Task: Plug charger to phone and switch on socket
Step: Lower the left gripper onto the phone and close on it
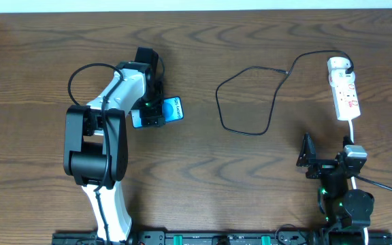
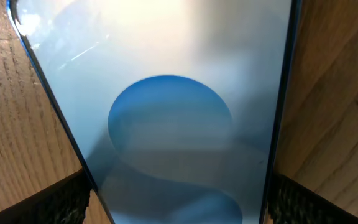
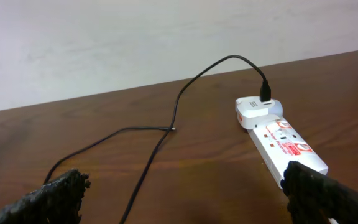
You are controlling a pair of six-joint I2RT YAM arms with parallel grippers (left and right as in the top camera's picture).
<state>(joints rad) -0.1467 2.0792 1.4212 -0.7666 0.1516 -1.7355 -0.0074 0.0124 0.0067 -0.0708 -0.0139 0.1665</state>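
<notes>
Closest to the lens, in the left wrist view, we see a blue-lit rectangular smartphone with dark edges [image 2: 185,93] filling the frame, a blue oval on its glare-washed screen. Left tool [image 2: 179,208] straddles it: both black pads [image 2: 61,199] sit just outside its long edges, so we log the tool as closing on the smartphone across its width but not yet gripping it, jaws set wide. Overhead, the smartphone sits at the left half of the brown wooden bench [image 1: 250,190]; resting or lifted, we cannot tell.

Right tool [image 3: 188,202] has its jaws spread fully and holds nothing, well above the bench near the closer end of the narrow white power strip with red switch marks [image 3: 288,146]. The strip lies at the far right, well apart from the smartphone. A white plug adapter [image 3: 258,112] is seated in the strip's far end. From it a long thin black cable [image 1: 218,99] runs left and loops on the bench between the two arms. Its small connector tip [image 3: 173,129] lies loose on the wood just beside the cable's own run, plugged into nothing. Switch position: cannot tell. A thicker white cord [image 1: 351,129] leaves the strip toward the right arm.
</notes>
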